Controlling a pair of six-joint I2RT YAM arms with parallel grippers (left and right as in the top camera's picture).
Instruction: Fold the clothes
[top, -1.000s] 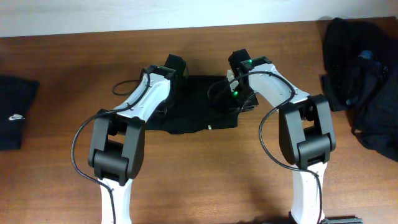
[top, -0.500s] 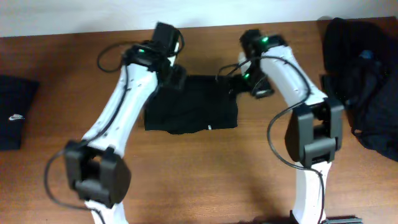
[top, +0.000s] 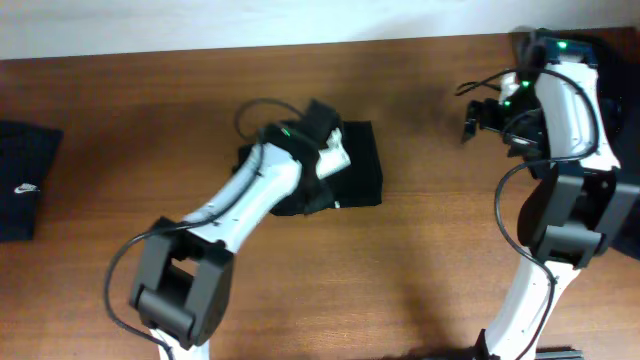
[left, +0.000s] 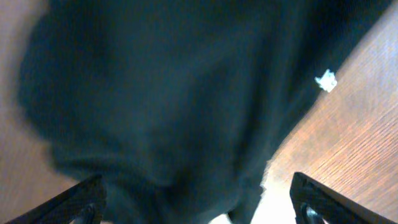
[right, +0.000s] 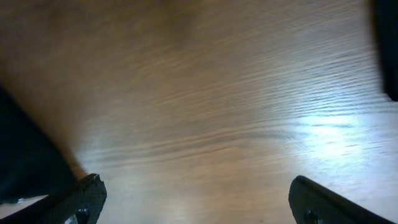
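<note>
The table (top: 420, 260) is smooth brown wood with fine grain, and it takes a soft sheen where the light falls. At the table's middle, the folded garment (top: 362, 170) is matt black cloth, soft and faintly rumpled, with a small white tag (left: 326, 81). Above the table, the left arm (top: 250, 190) has a glossy white plastic shell.

Overhead straight down on table (top: 420, 270), wrist views close, left over garment (left: 155, 93), right over table.
</note>
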